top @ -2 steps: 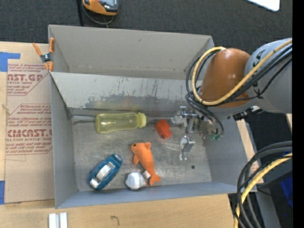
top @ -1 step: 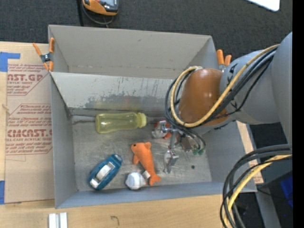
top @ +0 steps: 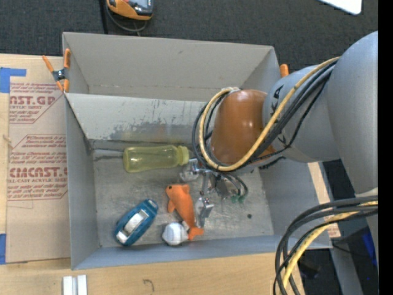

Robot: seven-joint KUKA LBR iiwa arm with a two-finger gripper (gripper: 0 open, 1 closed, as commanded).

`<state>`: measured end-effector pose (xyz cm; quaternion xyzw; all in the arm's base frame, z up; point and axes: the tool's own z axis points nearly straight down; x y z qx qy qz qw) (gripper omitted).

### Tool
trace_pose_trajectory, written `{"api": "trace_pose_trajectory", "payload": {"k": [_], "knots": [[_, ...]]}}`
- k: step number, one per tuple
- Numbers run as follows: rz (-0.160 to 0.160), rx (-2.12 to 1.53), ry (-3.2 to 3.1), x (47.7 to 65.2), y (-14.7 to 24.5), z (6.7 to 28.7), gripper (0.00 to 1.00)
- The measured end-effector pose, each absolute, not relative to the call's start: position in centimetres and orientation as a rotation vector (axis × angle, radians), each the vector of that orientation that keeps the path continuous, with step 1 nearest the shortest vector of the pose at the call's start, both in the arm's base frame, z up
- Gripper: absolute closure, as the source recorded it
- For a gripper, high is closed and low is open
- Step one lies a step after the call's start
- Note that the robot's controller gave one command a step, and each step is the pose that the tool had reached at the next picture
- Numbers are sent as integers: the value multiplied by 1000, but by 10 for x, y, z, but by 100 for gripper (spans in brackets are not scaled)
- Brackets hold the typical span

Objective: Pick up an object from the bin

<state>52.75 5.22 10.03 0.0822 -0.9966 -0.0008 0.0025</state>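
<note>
Gripper (top: 206, 206) down low, can't tell if open or closed. One orange carrot-like toy (top: 180, 203) just left of it. One white ball (top: 174, 233) below-left, one blue-white case (top: 135, 222) farther left, one yellow bottle (top: 155, 158) above-left.

orange carrot-shaped toy (top: 180, 203) lies flat on the bin (top: 116, 189) floor.

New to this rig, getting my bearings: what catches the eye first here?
The big arm with its orange cover reaches in from the right, its tool low beside an orange toy mid-floor. A yellow bottle lies at the back; a blue-and-white gadget and a white ball sit near the front.
</note>
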Motion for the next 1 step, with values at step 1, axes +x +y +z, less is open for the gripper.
{"api": "trace_pose_trajectory", "payload": {"k": [1], "knots": [[-1,629,-3081,524,59,112,0]]}}
